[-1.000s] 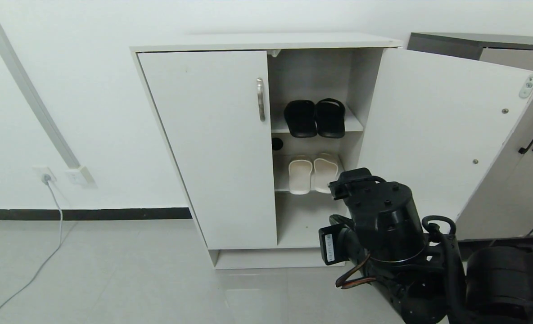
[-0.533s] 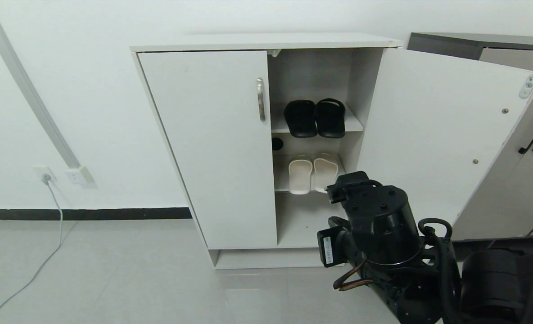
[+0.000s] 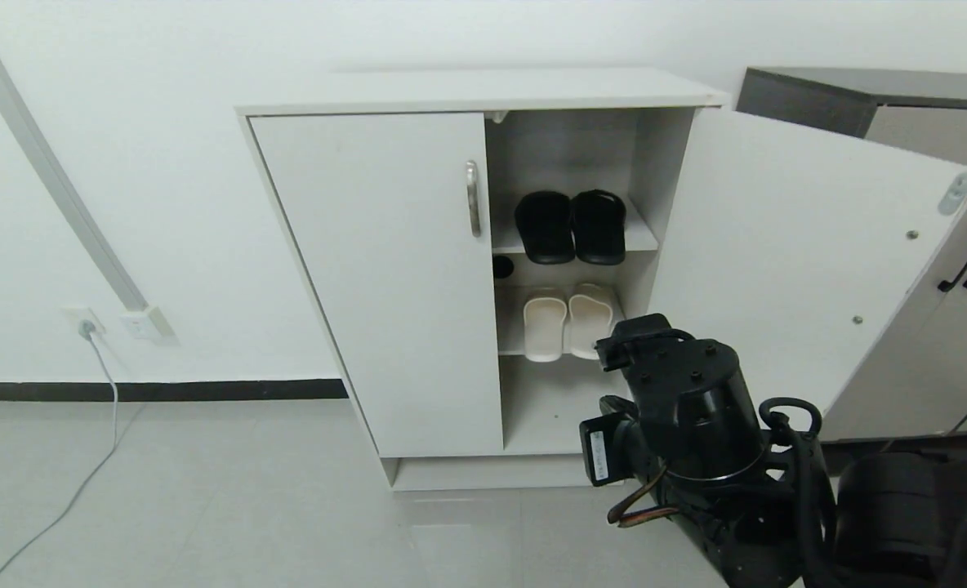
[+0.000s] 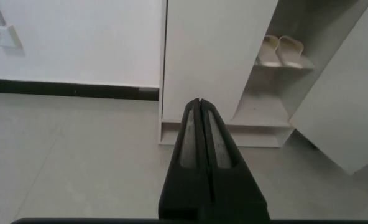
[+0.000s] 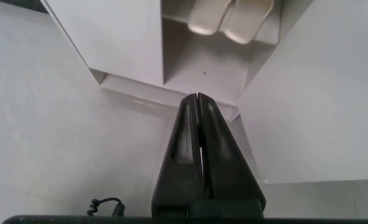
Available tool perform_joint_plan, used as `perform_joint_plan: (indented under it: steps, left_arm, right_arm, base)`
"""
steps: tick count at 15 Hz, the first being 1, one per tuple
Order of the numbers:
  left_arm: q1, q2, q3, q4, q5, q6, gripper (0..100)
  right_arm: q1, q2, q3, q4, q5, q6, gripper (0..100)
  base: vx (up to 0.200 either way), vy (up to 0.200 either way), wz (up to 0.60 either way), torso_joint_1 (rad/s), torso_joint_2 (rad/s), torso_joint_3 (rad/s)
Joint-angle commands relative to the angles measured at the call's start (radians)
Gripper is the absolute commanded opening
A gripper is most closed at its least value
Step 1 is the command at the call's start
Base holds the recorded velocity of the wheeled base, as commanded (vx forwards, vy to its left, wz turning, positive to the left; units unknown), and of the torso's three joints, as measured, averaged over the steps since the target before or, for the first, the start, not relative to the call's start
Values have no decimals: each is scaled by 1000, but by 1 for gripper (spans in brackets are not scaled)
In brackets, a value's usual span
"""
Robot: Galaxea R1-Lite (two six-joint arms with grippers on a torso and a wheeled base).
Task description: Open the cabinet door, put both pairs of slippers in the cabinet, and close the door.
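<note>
The right claw [image 5: 199, 115] is clenched on nothing and hangs over the floor [image 5: 47, 124], just before the plinth of the cabinet [image 5: 134, 85]. The white slippers [image 5: 230, 15] lie on the middle shelf ahead of it, and the open door [image 5: 321, 93] stands close at its side. The left claw [image 4: 199, 121] is likewise clenched and empty, farther back from the cabinet, with floor on both sides. The head view takes in the black slippers [image 3: 571, 227], side by side on the upper shelf above the white pair. The left door [image 3: 377, 278] is shut.

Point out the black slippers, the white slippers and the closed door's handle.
black slippers [image 3: 545, 227], head view, left slipper's upper
white slippers [image 3: 545, 325], head view, left slipper's upper
closed door's handle [image 3: 473, 198], head view, middle of the bar
</note>
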Motion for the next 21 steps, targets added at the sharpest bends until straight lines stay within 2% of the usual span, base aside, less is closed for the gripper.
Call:
perform_joint_plan:
  steps: [1, 11, 21]
  left_arm:
    - [1, 1, 1, 2, 1, 1, 0]
    - [1, 1, 1, 2, 1, -1, 0]
    - [1, 1, 1, 3, 1, 1, 0]
  right_arm:
    - [0, 0, 0, 1, -1, 0, 0]
    - [0, 0, 5, 1, 1, -2, 0]
    - [1, 4, 8, 2, 4, -2, 0]
  base:
    - [0, 0, 0, 36, -574, -359]
    - [0, 0, 0, 122, -475, -339]
    - [0, 0, 0, 202, -510, -314]
